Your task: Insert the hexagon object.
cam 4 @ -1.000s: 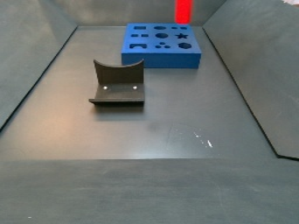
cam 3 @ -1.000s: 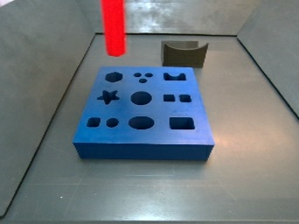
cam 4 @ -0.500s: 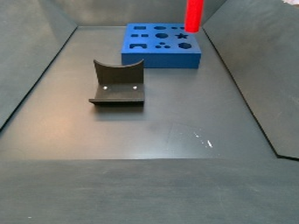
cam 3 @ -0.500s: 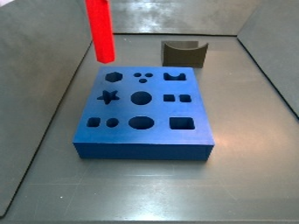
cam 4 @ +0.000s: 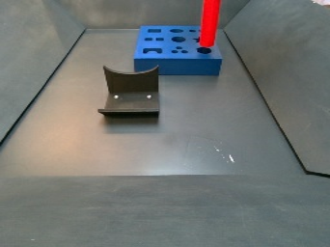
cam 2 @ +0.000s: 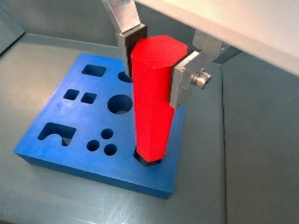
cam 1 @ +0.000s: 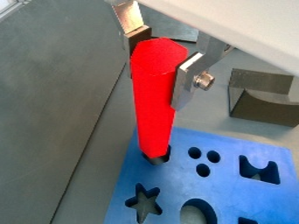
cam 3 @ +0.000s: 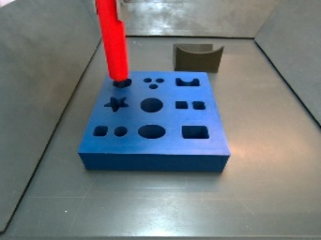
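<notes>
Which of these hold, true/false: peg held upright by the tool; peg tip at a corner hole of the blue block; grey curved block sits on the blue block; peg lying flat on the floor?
1. The tool holds the red peg upright. True.
2. The peg's tip is at a corner hole of the blue block. True.
3. The grey curved block sits on the blue block. False: it's on the floor, apart.
4. The peg lies flat on the floor. False: it stands vertically.
</notes>
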You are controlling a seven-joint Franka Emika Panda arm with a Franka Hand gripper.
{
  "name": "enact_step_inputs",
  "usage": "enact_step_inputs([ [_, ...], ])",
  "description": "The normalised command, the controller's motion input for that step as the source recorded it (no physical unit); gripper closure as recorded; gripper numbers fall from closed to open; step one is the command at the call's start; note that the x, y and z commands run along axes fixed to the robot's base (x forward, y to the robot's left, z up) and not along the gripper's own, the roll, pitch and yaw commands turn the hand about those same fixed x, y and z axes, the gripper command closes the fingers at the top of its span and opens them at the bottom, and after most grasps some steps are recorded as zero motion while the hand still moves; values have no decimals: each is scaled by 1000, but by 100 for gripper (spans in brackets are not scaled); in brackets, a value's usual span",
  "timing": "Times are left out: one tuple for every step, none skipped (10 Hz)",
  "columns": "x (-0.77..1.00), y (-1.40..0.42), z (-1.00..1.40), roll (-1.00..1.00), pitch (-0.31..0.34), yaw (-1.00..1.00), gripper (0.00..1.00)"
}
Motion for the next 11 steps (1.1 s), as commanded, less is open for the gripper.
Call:
enact_step_inputs([
  [120, 0, -326, -120, -50, 3, 100],
  [123, 0, -343, -183, -74, 97, 100],
  [109, 6, -337, -231, -101, 51, 100],
  [69, 29, -303, -217, -90, 11, 100],
  [9, 60, -263, -116, -27, 0, 100],
  [0, 63, -377, -80, -49, 0, 100],
  [0, 14, -660, -56, -147, 0, 100],
  [0, 0, -686, -43, -161, 0, 100],
  [0, 0, -663, -34, -189, 0, 100],
  [-146, -34, -591, -33, -269, 103, 100],
  [-114, -171, -351, -33, -254, 163, 100],
])
